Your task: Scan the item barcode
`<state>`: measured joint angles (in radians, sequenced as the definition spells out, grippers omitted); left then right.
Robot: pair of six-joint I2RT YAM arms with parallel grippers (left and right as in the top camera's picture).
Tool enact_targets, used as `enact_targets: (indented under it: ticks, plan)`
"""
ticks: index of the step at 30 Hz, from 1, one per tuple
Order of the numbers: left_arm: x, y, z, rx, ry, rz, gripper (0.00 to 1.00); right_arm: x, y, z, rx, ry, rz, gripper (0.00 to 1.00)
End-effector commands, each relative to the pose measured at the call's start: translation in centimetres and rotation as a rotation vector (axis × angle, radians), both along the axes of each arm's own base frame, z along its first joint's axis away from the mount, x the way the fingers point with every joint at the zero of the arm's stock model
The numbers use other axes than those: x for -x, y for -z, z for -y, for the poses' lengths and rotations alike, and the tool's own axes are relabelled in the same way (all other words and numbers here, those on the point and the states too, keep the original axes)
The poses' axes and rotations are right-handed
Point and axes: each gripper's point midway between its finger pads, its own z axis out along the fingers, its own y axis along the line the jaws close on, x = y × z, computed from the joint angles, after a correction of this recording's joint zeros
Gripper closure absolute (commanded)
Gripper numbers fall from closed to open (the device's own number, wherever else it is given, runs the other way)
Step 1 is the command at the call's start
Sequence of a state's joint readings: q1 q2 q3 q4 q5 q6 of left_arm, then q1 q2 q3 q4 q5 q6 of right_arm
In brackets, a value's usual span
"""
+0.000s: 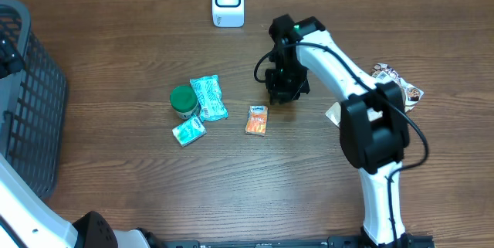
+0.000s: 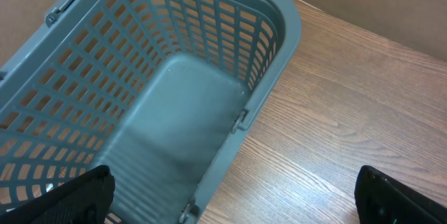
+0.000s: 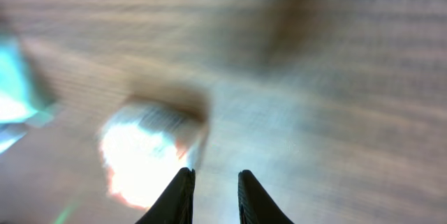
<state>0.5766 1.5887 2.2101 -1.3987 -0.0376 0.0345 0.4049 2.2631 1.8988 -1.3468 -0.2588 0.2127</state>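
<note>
Overhead item: orange snack packet (image 1: 256, 120) is lying flat on the worktop (image 1: 347, 194), just beside the right end effector (image 1: 285, 87) and well apart from the scanner (image 1: 228, 1).
Right end effector: fingers are sitting nearly closed, gripping nothing.
Left end effector (image 2: 234, 197): is hanging wide open over the basket (image 2: 279, 28), holding nothing.
Risk: such a narrow gap may be pushing the thin packet along instead of pinching it. The teal packets (image 1: 208, 97) nearby could be getting nudged.
Room: bare worktop is lying between packet and scanner, while the basket is crowding the left edge.
</note>
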Motion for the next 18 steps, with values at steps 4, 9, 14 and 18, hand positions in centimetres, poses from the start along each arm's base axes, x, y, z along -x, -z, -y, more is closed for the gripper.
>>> enact_targets:
  ticks: [4,9,14,18]
  plan:
    - [0.0,-0.1,0.1,0.008,-0.001,0.01,0.01,0.5,-4.0,-0.9,-0.072,0.052,0.025,0.82]
    - [0.0,-0.1,0.1,0.008,-0.001,0.01,0.0,2.5,-2.4,-1.2,-0.107,0.049,-0.059,0.61]
    - [0.0,-0.1,0.1,0.008,-0.001,0.01,0.0,3.8,-0.7,-0.8,-0.104,0.024,-0.1,0.62]
    - [0.0,-0.1,0.1,0.008,-0.001,0.01,0.0,5.1,-1.0,-2.3,-0.189,-0.065,-0.124,0.65]
